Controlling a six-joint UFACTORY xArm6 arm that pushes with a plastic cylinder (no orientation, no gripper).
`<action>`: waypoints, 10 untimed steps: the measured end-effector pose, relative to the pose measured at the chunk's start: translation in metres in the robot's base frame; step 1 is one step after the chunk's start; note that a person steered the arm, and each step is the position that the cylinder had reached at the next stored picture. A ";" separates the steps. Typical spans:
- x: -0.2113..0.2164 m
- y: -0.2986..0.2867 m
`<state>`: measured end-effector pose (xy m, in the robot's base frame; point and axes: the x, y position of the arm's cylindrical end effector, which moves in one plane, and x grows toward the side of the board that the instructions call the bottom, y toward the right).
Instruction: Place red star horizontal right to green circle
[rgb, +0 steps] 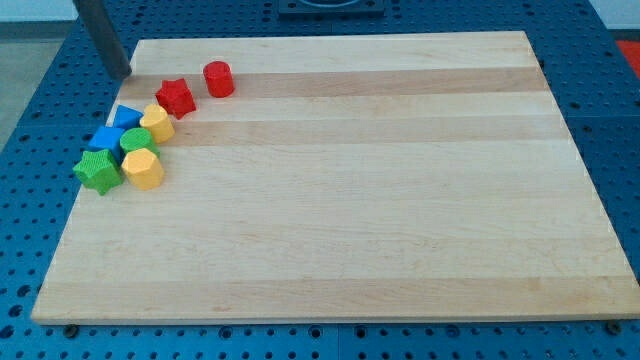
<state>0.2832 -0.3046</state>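
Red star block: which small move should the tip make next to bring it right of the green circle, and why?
Probably my tip should slide up and right, behind the red star. The star lies above and right of the green circle, so it needs a downward push, and the tip now sits at its upper left.

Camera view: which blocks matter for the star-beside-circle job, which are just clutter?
Job:
- red star block
- green circle block, wedged in the cluster
- my tip, at the view's left of the star

Clutter:
- red cylinder block
- two yellow blocks
- two blue blocks
- green star block
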 end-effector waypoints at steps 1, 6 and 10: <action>0.044 0.000; 0.041 0.167; 0.122 0.166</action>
<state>0.4055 -0.1381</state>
